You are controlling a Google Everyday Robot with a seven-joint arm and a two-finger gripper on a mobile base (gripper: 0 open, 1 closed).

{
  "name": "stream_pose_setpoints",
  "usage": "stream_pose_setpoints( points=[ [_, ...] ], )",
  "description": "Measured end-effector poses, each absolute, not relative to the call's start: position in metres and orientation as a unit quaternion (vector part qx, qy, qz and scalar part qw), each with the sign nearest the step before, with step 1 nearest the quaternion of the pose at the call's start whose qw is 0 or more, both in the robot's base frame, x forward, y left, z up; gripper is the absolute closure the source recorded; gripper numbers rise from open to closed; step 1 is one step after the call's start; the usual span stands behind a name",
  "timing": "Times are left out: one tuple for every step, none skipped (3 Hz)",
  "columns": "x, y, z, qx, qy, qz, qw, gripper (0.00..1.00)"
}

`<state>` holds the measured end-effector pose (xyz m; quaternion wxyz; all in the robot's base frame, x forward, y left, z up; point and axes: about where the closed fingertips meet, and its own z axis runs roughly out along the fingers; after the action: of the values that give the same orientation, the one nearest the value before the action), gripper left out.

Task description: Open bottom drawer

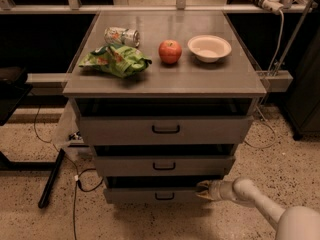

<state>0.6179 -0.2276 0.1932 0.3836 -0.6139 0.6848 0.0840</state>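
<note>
Your tool (204,190) sits low at the right end of the bottom drawer (145,196), at the upper edge of its grey front and well to the right of the small black bar handle (164,196). The tool is open, but from this angle you cannot tell whether it has any hold on that edge; it may only be resting against it.

The bottom drawer is the lowest and narrowest of the three fronts, under the middle drawer (125,166) and the top drawer (115,130). A dark gap shows above its front, so it looks only slightly out, if at all.

To do this step well, confirm a firm purchase before you pull. The handle at centre is the safer grip. A pull from the right end is likely to skew the drawer on its runners and jam it. Draw straight back along the drawer's line, level and slow, and let the base give way, not the arm twist.

Keep the motion smooth: the apple (170,51) and the drink can (121,35) lying on the counter (200,76) could roll if the cabinet jolts.
</note>
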Motion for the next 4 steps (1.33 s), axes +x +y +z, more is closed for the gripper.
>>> stream_pose_setpoints(
  points=[
    [0.618, -0.228, 0.193, -0.614, 0.685, 0.084, 0.384, 0.35],
    [0.619, -0.238, 0.176, -0.601, 0.698, 0.093, 0.378, 0.13],
    [0.618, -0.238, 0.179, -0.601, 0.698, 0.093, 0.378, 0.0],
    [0.598, -0.259, 0.153, -0.574, 0.721, 0.112, 0.37, 0.18]
  ],
)
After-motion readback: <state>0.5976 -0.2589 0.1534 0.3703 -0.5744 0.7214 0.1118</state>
